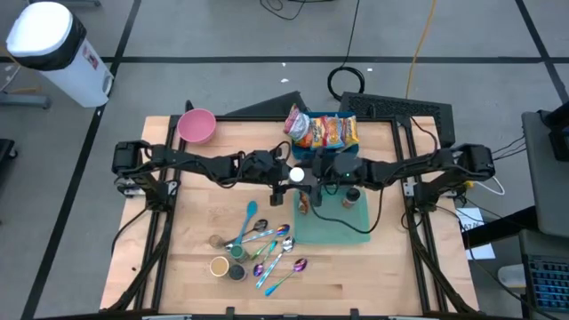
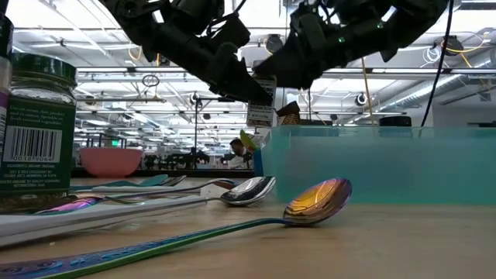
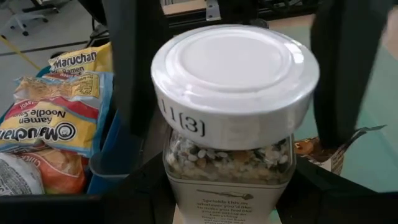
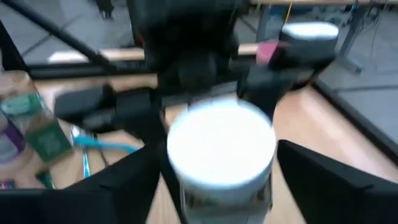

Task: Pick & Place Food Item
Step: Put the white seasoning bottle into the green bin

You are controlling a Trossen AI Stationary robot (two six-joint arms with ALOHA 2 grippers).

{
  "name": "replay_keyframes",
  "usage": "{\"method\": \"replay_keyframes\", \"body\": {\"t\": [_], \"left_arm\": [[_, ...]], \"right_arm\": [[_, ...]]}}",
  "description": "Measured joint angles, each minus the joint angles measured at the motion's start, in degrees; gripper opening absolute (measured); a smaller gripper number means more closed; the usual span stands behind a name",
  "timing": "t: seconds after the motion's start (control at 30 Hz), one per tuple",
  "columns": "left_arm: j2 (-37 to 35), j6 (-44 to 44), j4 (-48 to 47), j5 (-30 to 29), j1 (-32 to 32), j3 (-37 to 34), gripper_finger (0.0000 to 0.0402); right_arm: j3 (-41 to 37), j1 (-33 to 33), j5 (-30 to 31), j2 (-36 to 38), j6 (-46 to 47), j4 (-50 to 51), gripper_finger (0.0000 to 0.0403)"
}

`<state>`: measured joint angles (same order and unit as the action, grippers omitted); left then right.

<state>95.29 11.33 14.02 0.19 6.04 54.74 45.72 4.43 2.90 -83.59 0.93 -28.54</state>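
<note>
Two end effectors met at a white-lidded seasoning jar (image 3: 233, 118).
Left end effector (image 3: 239, 81) clamped it; right end effector (image 4: 217, 180) straddled it, fingers apart.

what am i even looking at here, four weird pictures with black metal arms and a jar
It is a robot with two dark arms at a wooden table, each ending in a two-finger gripper. One picture looks straight down on the whole table, one sits at table height looking across it, and the other two come from small cameras on each arm's wrist.

Both arms meet in the middle over a white-lidded jar of mixed seasoning. The left gripper has a finger on each side of the jar, and the right gripper sits close around it too; whether either actually clamps it is hard to say.

On the table lie a green bin, shiny coloured spoons, small spice jars, a pink bowl and a blue bin of ramen packets.
</note>
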Motion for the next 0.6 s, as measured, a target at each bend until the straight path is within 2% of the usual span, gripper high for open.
{"method": "replay_keyframes", "body": {"t": [0.17, 0.43, 0.5, 0.6], "left_arm": [[0.0, -0.6, -0.18, 0.03, 0.0, 0.0, 0.0204], [-0.09, -1.01, 0.15, -0.18, -0.19, 0.0, 0.0208], [-1.15, -1.44, -0.44, -0.21, -0.48, 0.0, 0.0257], [-4.32, -1.32, -2.36, -0.33, -0.96, 0.04, 0.0358]], "right_arm": [[0.08, 0.0, 0.0, 0.37, 0.14, -0.35, 0.0197], [0.08, 0.0, -0.09, 1.07, 0.13, 0.03, 0.0193], [0.05, -0.01, 0.15, 2.83, 0.29, 1.38, 0.0193], [-0.03, -0.04, 2.63, 8.0, 0.27, 5.4, 0.0193]]}}
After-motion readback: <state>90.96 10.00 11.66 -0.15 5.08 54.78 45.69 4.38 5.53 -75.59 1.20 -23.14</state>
